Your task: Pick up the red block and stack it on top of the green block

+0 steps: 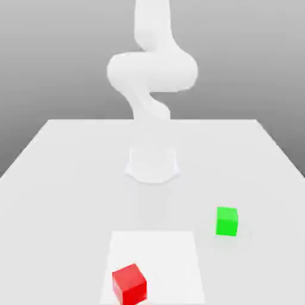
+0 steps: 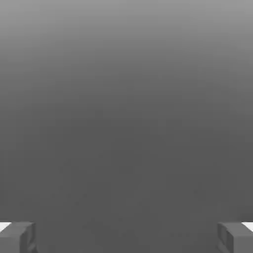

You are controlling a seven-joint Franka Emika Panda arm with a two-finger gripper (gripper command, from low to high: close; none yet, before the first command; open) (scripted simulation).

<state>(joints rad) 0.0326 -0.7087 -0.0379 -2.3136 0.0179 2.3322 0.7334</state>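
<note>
the red block [image 1: 129, 284] sits on the white surface [image 1: 65, 179] near the front edge of the exterior view, resting on a brighter white square patch [image 1: 164, 256] and close to that patch's front corner on the exterior view's left. it is turned a little so one corner faces the camera. the green block [image 1: 227, 221] stands farther back and toward the exterior view's right, just off the patch and well apart from the red one; both blocks lie flat on the surface with nothing touching them. behind them the white arm [image 1: 152, 71] rises from its round base [image 1: 152, 165] at the middle of the surface and bends overhead. in the hand view the end effector [image 2: 126, 237] has its two grey fingertips [image 2: 17, 237] standing wide apart at opposite edges, with nothing between them, against a plain grey backdrop.
</note>
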